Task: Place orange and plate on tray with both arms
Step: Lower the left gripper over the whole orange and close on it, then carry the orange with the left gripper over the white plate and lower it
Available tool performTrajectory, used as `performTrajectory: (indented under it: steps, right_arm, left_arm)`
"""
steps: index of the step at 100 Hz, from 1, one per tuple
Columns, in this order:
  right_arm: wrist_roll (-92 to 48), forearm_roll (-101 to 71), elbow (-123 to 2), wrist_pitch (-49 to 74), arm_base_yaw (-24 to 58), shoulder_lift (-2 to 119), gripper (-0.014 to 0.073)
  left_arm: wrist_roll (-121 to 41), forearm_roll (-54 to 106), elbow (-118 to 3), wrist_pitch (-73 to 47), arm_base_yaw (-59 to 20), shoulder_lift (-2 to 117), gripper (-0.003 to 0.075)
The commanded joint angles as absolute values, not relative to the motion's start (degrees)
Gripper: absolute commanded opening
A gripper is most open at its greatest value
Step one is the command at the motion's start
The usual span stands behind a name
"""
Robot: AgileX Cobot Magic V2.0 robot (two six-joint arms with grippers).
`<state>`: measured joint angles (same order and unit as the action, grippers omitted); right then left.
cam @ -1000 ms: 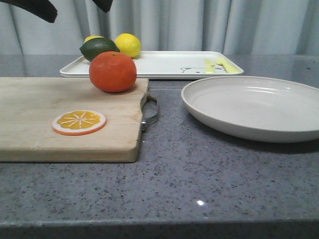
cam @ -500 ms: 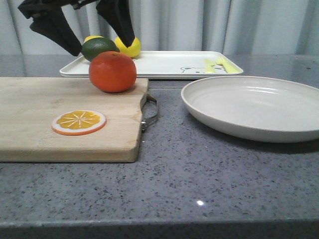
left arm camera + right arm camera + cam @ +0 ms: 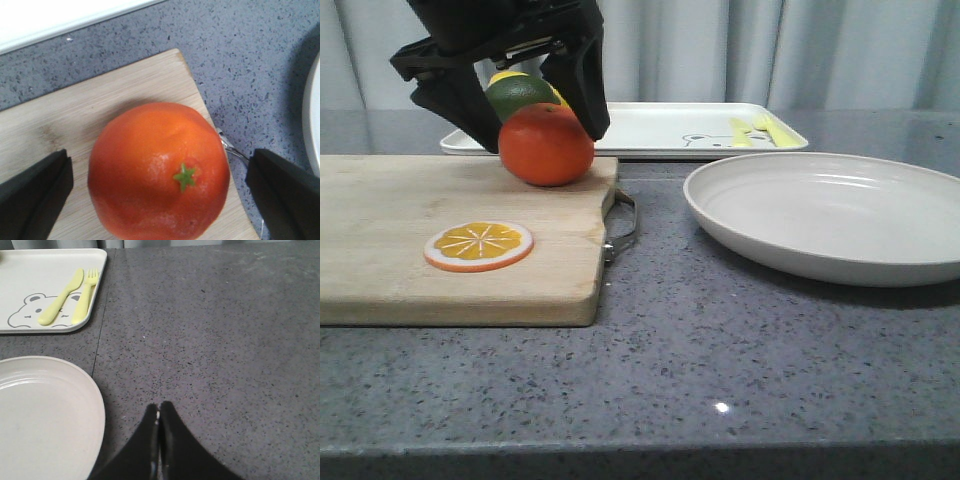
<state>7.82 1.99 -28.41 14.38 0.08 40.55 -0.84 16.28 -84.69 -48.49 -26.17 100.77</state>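
The orange (image 3: pixel 546 150) sits on the far right corner of a wooden cutting board (image 3: pixel 440 230). My left gripper (image 3: pixel 542 140) is open and straddles it, one black finger on each side. In the left wrist view the orange (image 3: pixel 157 170) shows its green stem, and both fingers (image 3: pixel 35 195) stand apart from its skin. The off-white plate (image 3: pixel 830 215) rests on the counter at the right. The white tray (image 3: pixel 650 130) with the bear drawing lies behind. My right gripper (image 3: pixel 160 407) is shut and empty, hovering over bare counter beside the plate's rim (image 3: pixel 97 410).
An orange slice (image 3: pixel 478 245) lies on the board's near part. A green lime (image 3: pixel 520 95) sits at the tray's left end, partly behind the left gripper. A yellow fork and spoon (image 3: pixel 75 295) lie on the tray (image 3: pixel 30 270) near the bear. A curtain closes the back.
My left gripper has come down from the top left and now has its open fingers on either side of the orange. The orange, plate and tray have not moved.
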Motion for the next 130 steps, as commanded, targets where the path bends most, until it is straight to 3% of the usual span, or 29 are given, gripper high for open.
performTrajectory:
  steps: [1,20,34,58,86,130]
  right_arm:
    - [7.64,2.75,-30.52,9.88,0.09,40.69,-0.0060]
    - [7.64,2.75,-30.52,9.99,0.09,40.69,-0.0060]
    - [7.64,2.75,-30.52,9.99,0.09,40.69,-0.0060]
    - [7.64,2.75,-30.52,9.99,0.09,40.69,-0.0060]
    - [7.64,2.75,-30.52,9.93,0.09,40.69,-0.0060]
    - [7.64,2.75,-30.52,9.98,0.09,40.69,-0.0060]
  left_arm:
    - [-0.91,17.67,-87.03,-46.35,-26.53,98.09,0.0586]
    - [-0.91,17.67,-87.19,-46.75,-26.53,98.09,0.0384]
    - [-0.91,17.67,-87.19,-46.90,-26.53,98.09,0.0317]
    - [-1.67,19.50,-89.94,-47.46,-28.55,98.09,0.0314]
    - [-2.61,19.86,-95.26,-45.07,-37.32,98.93,0.0314]
    - [-4.95,20.14,-105.23,-46.22,-46.59,109.23,0.0314]
